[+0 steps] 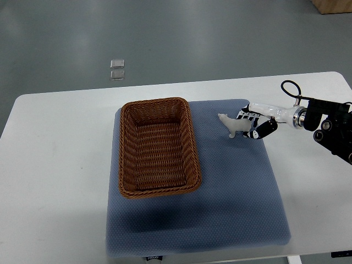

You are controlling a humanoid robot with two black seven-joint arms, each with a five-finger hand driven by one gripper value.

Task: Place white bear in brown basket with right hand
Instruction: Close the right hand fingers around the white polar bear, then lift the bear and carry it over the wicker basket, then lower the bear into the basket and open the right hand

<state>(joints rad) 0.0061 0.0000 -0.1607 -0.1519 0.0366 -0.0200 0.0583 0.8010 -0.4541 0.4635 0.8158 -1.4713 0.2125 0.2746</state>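
The white bear stands on the blue mat, just right of the brown wicker basket, with its head toward the basket. My right hand reaches in from the right edge. Its black-and-white fingers are curled around the bear's rear half, several above and the thumb below. The bear's feet look level with the mat. The basket holds nothing. The left arm does not show.
The mat lies on a white table. Two small clear squares lie on the grey floor beyond the table's far edge. A brown box corner shows at the top right.
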